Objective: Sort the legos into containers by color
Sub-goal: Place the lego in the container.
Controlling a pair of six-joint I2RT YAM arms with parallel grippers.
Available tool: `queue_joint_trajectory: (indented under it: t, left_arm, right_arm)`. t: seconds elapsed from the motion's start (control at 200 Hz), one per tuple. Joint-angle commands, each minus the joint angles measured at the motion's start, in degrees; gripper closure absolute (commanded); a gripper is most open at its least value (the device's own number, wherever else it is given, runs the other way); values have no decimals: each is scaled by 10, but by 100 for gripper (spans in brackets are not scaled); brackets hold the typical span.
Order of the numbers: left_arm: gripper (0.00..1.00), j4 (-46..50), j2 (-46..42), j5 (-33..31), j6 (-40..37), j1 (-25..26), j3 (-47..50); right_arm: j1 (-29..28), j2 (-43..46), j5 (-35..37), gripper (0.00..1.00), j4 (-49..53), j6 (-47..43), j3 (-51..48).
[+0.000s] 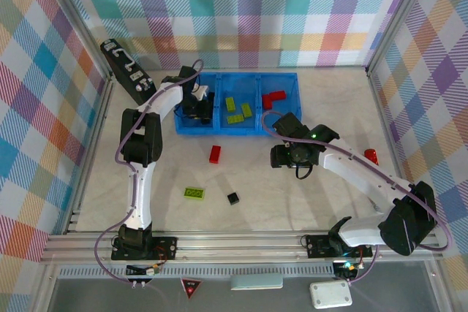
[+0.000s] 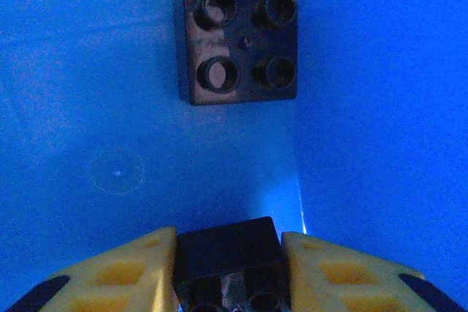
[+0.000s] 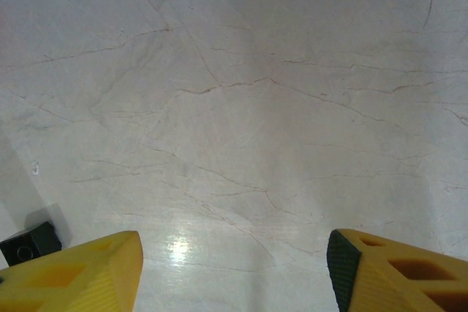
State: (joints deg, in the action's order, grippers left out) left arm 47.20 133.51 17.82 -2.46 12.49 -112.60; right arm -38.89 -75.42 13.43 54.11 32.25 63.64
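My left gripper (image 2: pixel 228 248) is down inside the left compartment of the blue bin (image 1: pixel 252 77), shut on a small black lego (image 2: pixel 227 253). A second black lego (image 2: pixel 239 40) lies studs-up on the blue floor ahead of it. From above, the left gripper (image 1: pixel 199 107) hides that compartment's contents. Lime green legos (image 1: pixel 235 111) lie in the middle compartment and two red legos (image 1: pixel 274 98) in the right one. My right gripper (image 1: pixel 278 156) hangs open over bare table just below the bin; its fingers (image 3: pixel 95 264) hold nothing.
Loose on the table are a red lego (image 1: pixel 215 153), a lime green lego (image 1: pixel 194 193), a black lego (image 1: pixel 233 198) and a red lego (image 1: pixel 371 156) near the right wall. A black panel (image 1: pixel 124 71) with white marks leans at the back left.
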Motion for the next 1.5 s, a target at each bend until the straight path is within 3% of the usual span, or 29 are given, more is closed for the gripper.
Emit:
queue_joint_trajectory:
  t: [0.0, 0.43, 0.635, 0.81, 1.495]
  left_arm:
    - [61, -13, 2, 20, -8, -7, -22]
    - [59, -23, 11, 48, 3, -7, -31]
    - [50, -14, 5, 46, 5, -6, -39]
    - [46, -11, -16, 40, 7, -7, -38]
    - [46, 68, -145, -5, 15, -7, -3]
  right_arm:
    - [4, 2, -8, 31, 10, 8, -1]
    - [4, 9, -9, 32, 18, 17, 2]
    - [4, 15, -10, 32, 16, 19, 0]
    - [4, 14, -15, 32, 14, 16, 0]
    - [-19, -11, -60, 34, -6, 7, 8]
